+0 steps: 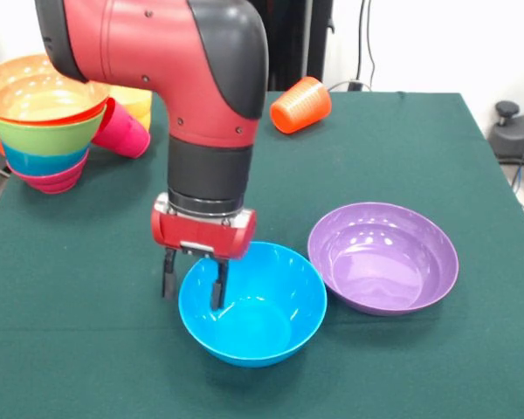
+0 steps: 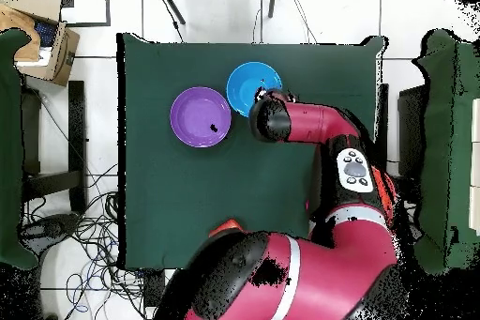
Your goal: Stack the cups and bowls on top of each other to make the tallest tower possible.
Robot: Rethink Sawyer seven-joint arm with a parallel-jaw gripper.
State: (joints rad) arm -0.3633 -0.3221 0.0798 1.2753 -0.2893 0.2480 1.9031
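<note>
Straddling the blue bowl's (image 1: 253,303) rim, the gripper (image 1: 193,281) sat with one finger outside the wall and one inside, jaws a modest gap apart, not visibly clamped; contact with the rim couldn't be confirmed. Nothing was lifted; the bowl rested flat on the green cloth table (image 1: 70,332).

Room: blue bowl was near the table's front edge, open cloth to its left and in front. Purple bowl (image 1: 383,257) sat just beside it on the right, rims nearly touching, so little clearance on that side. Right edge of the table was well clear of the purple bowl.

Back left corner held the tower (image 1: 42,122): orange bowl on top, then lime green, blue, magenta at the base, nested upright, close to the table edge. A red-pink cup (image 1: 120,129) lay on its side against the tower, a yellow cup (image 1: 133,100) behind it, partly hidden by the arm. An orange cup (image 1: 300,105) lay tipped at the far edge, ridged sides showing.

Bowls were glossy, smooth plastic; cloth was matte.
</note>
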